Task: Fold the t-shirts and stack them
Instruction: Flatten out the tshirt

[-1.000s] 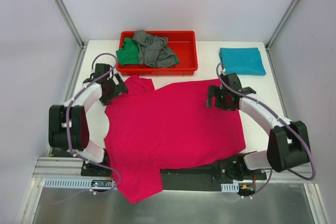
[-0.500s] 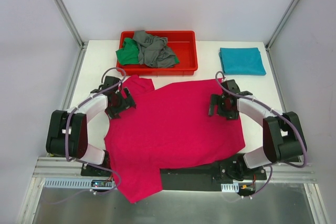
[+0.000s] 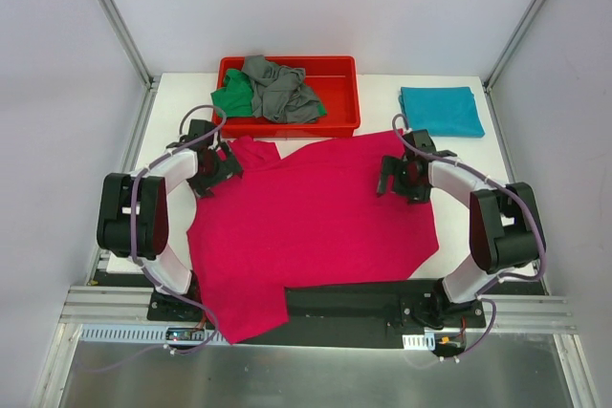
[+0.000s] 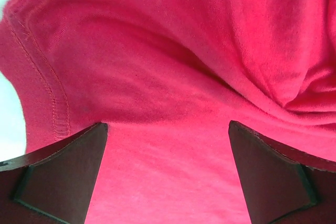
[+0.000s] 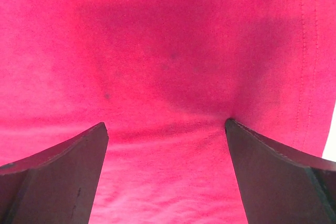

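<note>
1. Top view: magenta-pink t-shirt lies spread flat mid-table. Its 7 o'clock corner hangs over the near edge, past the arm bases.
2. The left gripper sits on the shirt's 10 o'clock corner, by the sleeve. The right gripper sits on its 2 o'clock edge. From above, can't tell how the fingers stand on either.
3. Left wrist view settles it: the fingers are spread wide, with nothing pinched and pink cloth filling the gap. It shows a stitched hem at 9 o'clock, a sliver of white table beyond it, and folds bunched toward 3 o'clock. None of that is readable from above.
4. Right wrist view: the fingers are likewise spread apart, with the tips down at the cloth and smooth pink fabric between them. Can't tell if they press on it. A double stitch line runs down at 3 o'clock, and bare table peeks at the far right edge.
5. Only the top view shows the rest.
   - The red tray sits at 12 o'clock, just beside the pink shirt's far edge.
   - A crumpled grey t-shirt is inside the tray.
   - A green t-shirt spills over the tray's 9 o'clock rim.
6. A folded teal t-shirt lies flat at 1 o'clock on the table, apart from the tray and from the pink shirt.
</note>
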